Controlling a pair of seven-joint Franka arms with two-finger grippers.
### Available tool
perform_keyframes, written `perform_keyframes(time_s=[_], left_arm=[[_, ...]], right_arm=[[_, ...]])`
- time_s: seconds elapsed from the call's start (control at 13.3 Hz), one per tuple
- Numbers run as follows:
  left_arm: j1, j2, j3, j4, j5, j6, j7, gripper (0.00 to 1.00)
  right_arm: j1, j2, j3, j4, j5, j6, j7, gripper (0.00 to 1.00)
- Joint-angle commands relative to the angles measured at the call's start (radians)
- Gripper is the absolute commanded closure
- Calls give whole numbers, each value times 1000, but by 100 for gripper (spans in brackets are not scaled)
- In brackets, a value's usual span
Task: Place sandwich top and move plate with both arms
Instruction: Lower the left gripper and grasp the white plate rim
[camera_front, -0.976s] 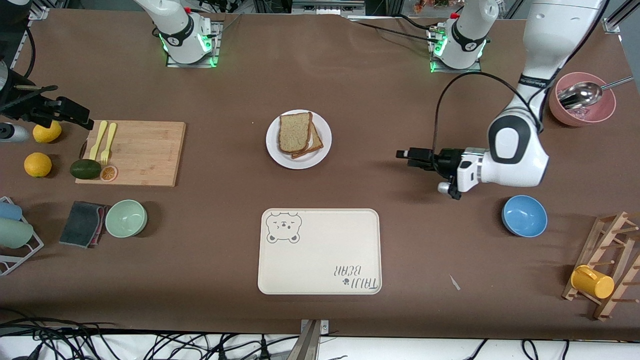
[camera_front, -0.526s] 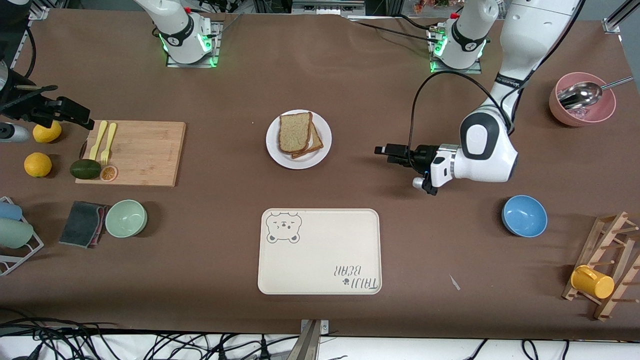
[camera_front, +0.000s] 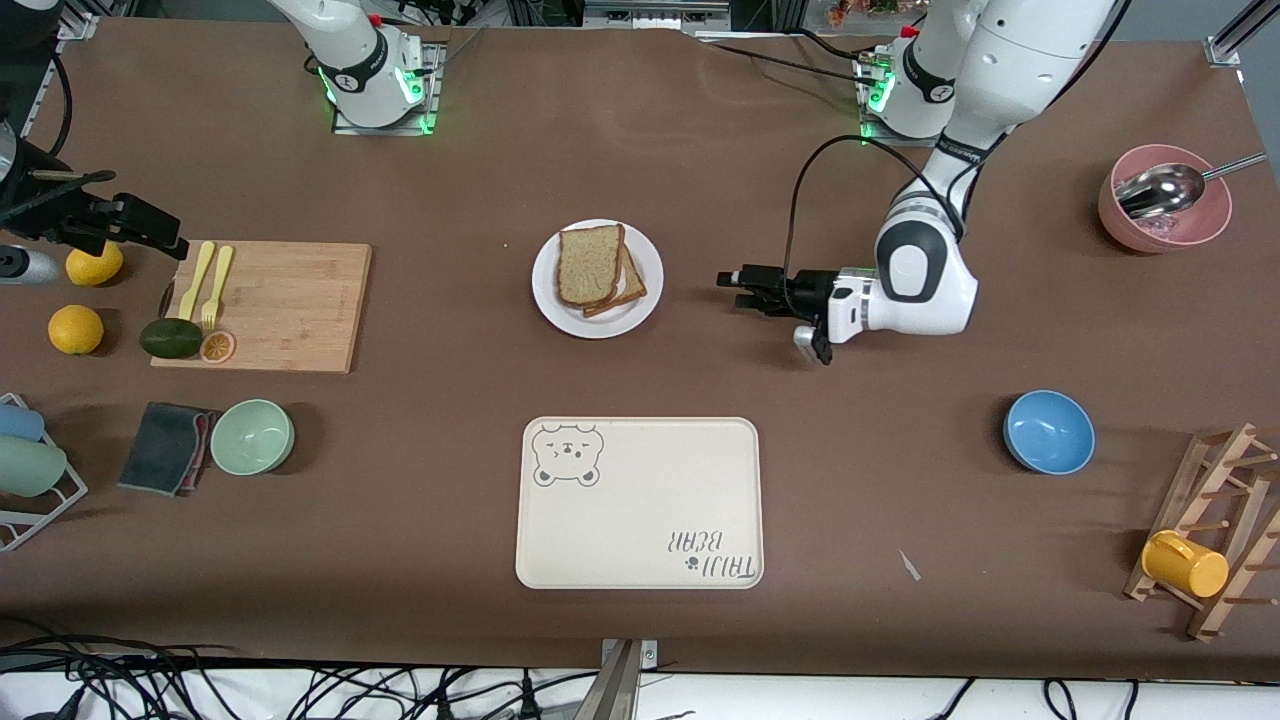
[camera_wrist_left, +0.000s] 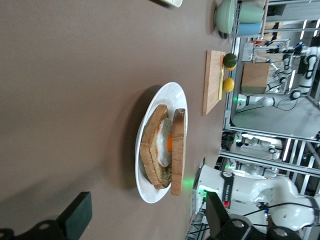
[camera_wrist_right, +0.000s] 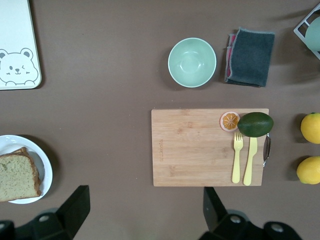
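The sandwich top (camera_front: 588, 263) lies on the plate (camera_front: 597, 322), stacked over a second bread slice (camera_front: 634, 285) whose fried egg (camera_wrist_left: 166, 145) shows between the two in the left wrist view. The plate sits near the middle of the counter (camera_front: 700, 180), farther from the front camera than the cream bear tray (camera_front: 640, 505), which lies near the counter's edge closest to that camera. The left pincer (camera_front: 738, 290) hangs low over bare counter just beside the plate, toward the left arm's end, turned sideways so that it points at the plate; its fingers (camera_wrist_left: 76, 216) stand spread with nothing between them. The right pincer (camera_wrist_right: 142, 212) is up over the counter at the right arm's end, above the bamboo cutting board (camera_front: 275, 305), also spread and holding nothing. On that board lie a yellow fork (camera_front: 216, 285) and yellow knife (camera_front: 197, 280), an avocado (camera_front: 170, 338) and an orange slice (camera_front: 217, 347) at its corner. Nearby are two lemons (camera_front: 76, 329), a pale green bowl (camera_front: 252, 436) and a dark cloth (camera_front: 165, 447). Toward the left arm's end sit a blue bowl (camera_front: 1048, 431), a pink bowl (camera_front: 1165, 225) holding a metal ladle (camera_front: 1160, 190), and a wooden rack (camera_front: 1225, 520) with a yellow cup (camera_front: 1185, 564).
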Motion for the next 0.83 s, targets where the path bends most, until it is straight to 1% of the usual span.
perform_keyframes(time_s=[0.0,0.23,0.53,0.68,0.75], left_arm=[[-65,30,7,16,-73,67,47,0],[-129,40,7,3,-163,121,59,0],[-174,60,7,0,-281,137,61,1],[-214,69,7,-9,-353,166,64,2],[-229,73,7,-9,-369,173,64,2]], right_arm=[[-8,-21,3,-25,21,14,-10,0],[-10,-19,1,-25,24,14,-10,0],[-10,-19,1,-25,24,14,-10,0],[-10,-18,1,-25,26,14,-10,0],[-10,-18,1,-23,24,14,-10,0]])
